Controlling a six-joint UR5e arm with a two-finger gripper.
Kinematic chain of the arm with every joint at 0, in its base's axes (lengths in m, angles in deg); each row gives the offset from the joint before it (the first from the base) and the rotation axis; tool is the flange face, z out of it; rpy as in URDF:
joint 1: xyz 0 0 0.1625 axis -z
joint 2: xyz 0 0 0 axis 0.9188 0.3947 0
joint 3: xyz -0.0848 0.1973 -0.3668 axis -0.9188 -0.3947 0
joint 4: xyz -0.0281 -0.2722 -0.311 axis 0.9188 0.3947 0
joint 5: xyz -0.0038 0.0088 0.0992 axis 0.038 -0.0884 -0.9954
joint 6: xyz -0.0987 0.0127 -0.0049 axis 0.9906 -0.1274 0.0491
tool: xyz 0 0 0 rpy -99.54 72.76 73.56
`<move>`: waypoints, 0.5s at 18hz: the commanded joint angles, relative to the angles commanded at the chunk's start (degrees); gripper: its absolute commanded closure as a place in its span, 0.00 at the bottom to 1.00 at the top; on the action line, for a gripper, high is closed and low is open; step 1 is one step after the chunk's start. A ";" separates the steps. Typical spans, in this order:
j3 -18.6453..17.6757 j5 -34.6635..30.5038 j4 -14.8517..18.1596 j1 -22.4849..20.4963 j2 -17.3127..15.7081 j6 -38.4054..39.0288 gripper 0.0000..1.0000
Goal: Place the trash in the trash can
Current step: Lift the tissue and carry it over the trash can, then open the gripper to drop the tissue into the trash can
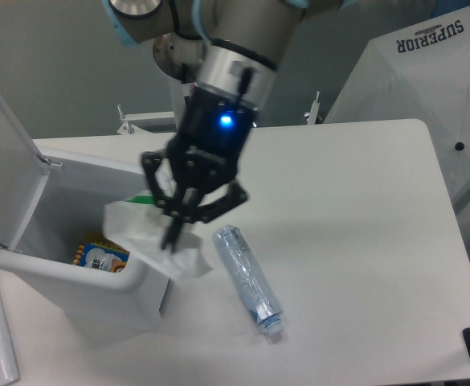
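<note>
From the fixed camera, the gripper (173, 234) is clamped on the crumpled plastic wrapper (142, 233), holding it in the air over the near right rim of the trash can (74, 277). The can's lid (2, 161) stands open. The crushed bottle (247, 276) lies on the table (363, 241), just right of the can.

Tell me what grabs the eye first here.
The hand, a blue light glowing above it, holds a crumpled white wrapper in the air over the near right rim of the open white bin at left. On the table to its right lies a crushed clear bottle.
</note>
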 joint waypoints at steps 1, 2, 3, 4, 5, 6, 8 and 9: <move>-0.18 0.09 0.00 0.26 -0.18 0.00 1.00; -0.19 0.17 0.00 1.13 -0.18 0.34 1.00; -0.45 0.17 0.00 2.45 -0.36 0.35 1.00; -1.06 0.17 0.08 3.24 -0.79 0.00 1.00; -2.46 0.17 -0.18 3.43 -1.41 -0.44 1.00; -3.08 0.09 -0.27 3.43 -1.85 -0.88 1.00; -4.48 0.17 -0.27 3.60 -2.55 -1.50 1.00; -5.36 0.17 -0.35 3.60 -3.08 -1.93 0.98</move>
